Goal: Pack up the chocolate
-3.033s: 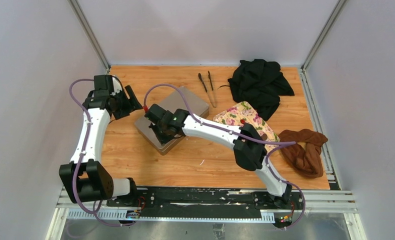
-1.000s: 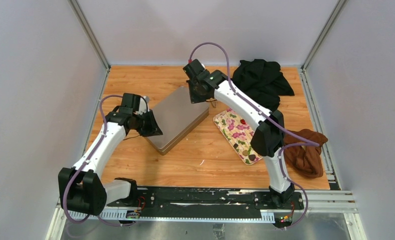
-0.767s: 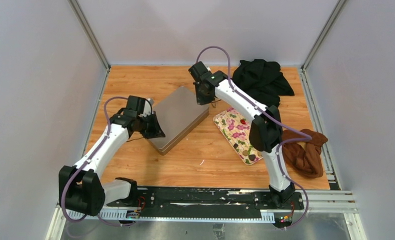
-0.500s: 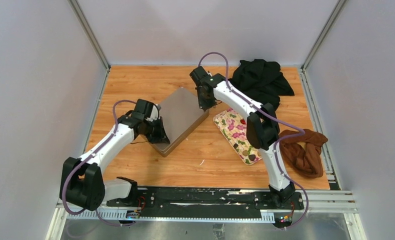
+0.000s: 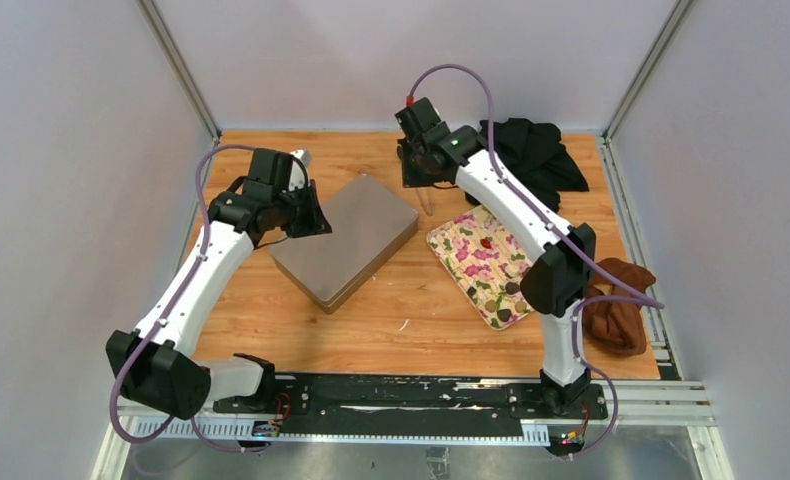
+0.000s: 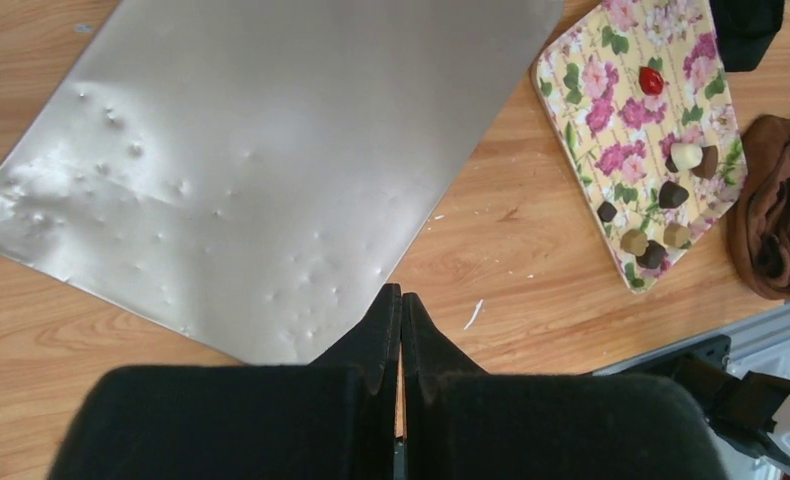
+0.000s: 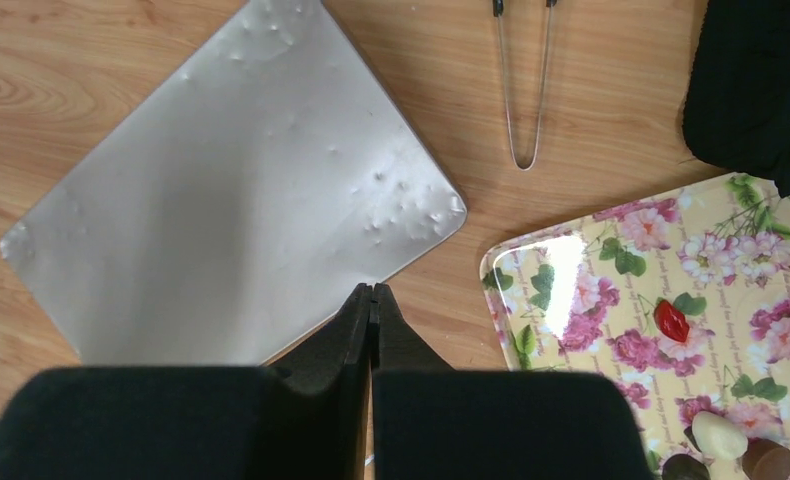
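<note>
Several small dark chocolate pieces (image 6: 671, 194) lie at the near end of a floral tray (image 6: 626, 45), beside a white, tan and red piece; the top view shows the chocolate (image 5: 512, 288) there too. A shut silver tin (image 5: 346, 238) lies left of the tray. My left gripper (image 5: 309, 218) hovers above the tin's left corner, jaws pressed together and empty; its tip (image 6: 401, 296) shows over the tin's edge. My right gripper (image 5: 418, 172) hangs behind the tin's far corner, also shut and empty, its tip (image 7: 373, 290) showing between tin (image 7: 241, 200) and tray (image 7: 571, 290).
Metal tongs (image 7: 521, 90) lie on the wood behind the tray. A black cloth (image 5: 531, 160) is heaped at the back right. A rust-brown cloth (image 5: 613, 318) lies at the right edge, near the tray's front end. Walls close in both sides.
My left gripper has closed fully and lifted back from the tin's near-left edge toward its left corner. The right gripper has drawn back and right, off the tin's far corner.
</note>
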Robot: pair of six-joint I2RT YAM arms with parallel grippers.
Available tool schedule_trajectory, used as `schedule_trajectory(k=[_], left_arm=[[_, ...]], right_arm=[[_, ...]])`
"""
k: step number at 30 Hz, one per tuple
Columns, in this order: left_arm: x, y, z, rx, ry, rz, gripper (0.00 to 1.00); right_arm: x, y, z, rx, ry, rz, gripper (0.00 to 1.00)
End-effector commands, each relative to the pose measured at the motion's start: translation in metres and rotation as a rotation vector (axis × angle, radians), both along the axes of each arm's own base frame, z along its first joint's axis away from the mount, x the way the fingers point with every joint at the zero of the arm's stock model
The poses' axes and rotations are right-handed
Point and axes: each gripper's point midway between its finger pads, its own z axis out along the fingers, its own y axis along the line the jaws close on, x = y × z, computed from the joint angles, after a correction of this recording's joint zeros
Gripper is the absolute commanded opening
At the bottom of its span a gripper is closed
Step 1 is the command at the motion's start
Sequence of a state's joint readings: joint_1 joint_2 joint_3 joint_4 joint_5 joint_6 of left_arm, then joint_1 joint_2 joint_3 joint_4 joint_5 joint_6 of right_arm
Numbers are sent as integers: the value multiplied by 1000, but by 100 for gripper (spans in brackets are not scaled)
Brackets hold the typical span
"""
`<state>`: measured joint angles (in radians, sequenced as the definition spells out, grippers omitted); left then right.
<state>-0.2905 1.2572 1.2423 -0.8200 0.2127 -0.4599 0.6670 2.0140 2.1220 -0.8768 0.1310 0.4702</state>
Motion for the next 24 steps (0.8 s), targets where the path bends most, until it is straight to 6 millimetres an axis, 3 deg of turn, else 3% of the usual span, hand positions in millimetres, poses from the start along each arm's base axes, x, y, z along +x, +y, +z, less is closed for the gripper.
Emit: schedule_trajectory(k=[1, 3, 6, 9, 12, 16, 20, 24], left_arm=[[-6, 11, 10, 53, -26, 18, 0], [-7, 15, 11, 73, -28, 24, 0], [-2, 32, 0, 134, -3, 83, 0], [3, 55, -19, 124, 63, 177, 1], [7, 76, -26, 111, 77, 241, 1], [12, 110, -37, 91, 95, 351, 5], [26, 128, -57, 67, 114, 414, 6], [43, 121, -62, 29, 138, 370, 5]], right_arm=[[-12, 2, 7, 16, -1, 38, 0], [-19, 8, 11, 47, 9, 63, 0], [-42, 41, 10, 124, 31, 165, 0], [-80, 80, -10, 135, 66, 295, 0], [-128, 118, -32, 103, 108, 420, 0], [-172, 151, -62, 59, 144, 525, 0], [-190, 168, -83, 38, 182, 568, 0], [-185, 170, -72, 37, 155, 558, 0]])
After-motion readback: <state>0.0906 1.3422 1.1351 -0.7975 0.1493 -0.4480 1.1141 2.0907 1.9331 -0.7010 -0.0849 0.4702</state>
